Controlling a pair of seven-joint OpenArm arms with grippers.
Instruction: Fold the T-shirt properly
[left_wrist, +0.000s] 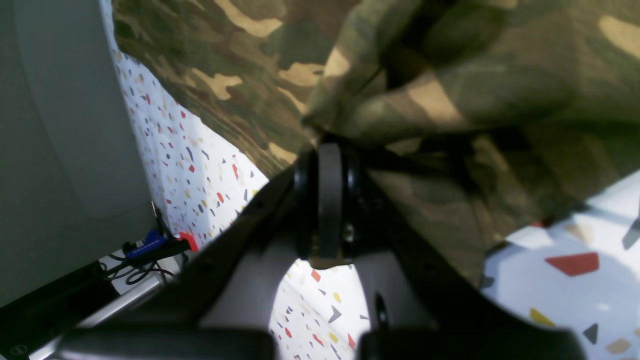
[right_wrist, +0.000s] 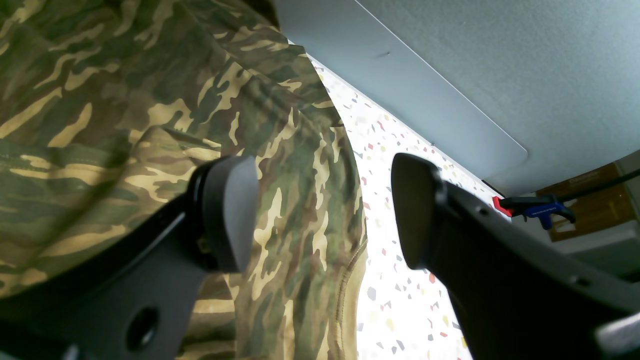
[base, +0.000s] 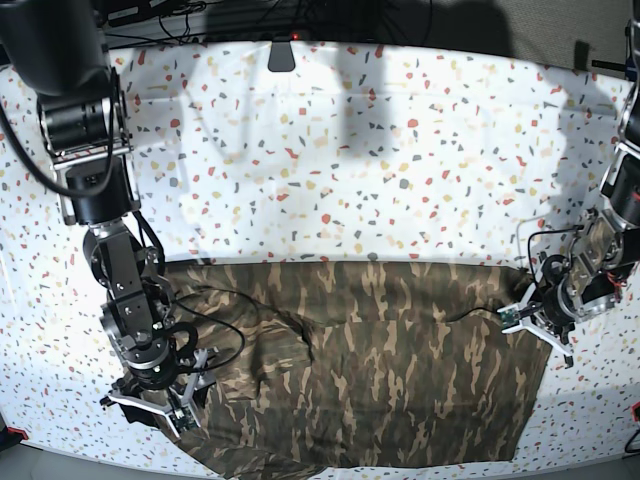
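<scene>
The camouflage T-shirt (base: 370, 365) lies on the near part of the speckled tablecloth (base: 330, 150), partly folded and rumpled. The left gripper (left_wrist: 327, 145) pinches its left edge; the right gripper (right_wrist: 320, 210) stands wide, holding nothing. Folds remain.
</scene>
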